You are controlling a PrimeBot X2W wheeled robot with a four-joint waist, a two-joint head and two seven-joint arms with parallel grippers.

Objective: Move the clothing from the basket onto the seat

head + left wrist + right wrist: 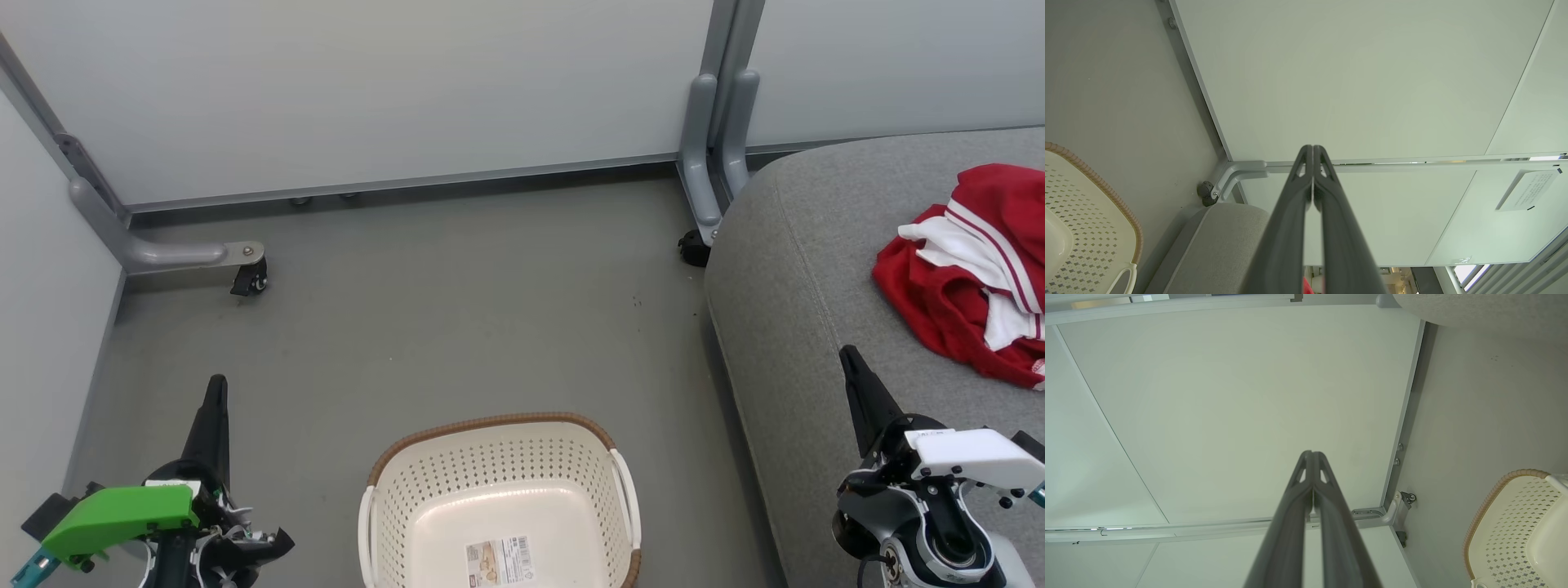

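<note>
The red-and-white clothing lies crumpled on the grey seat, at the right of the scene and well apart from the basket. The basket stands on the grey floor near the robot, left of the seat, with a paper label showing on its bare bottom. The left gripper hangs over the floor left of the basket, its fingers pressed together. The right gripper hangs over the seat's near edge, its fingers likewise pressed together around nothing. Pale partition panels on castered feet stand at the far side.
</note>
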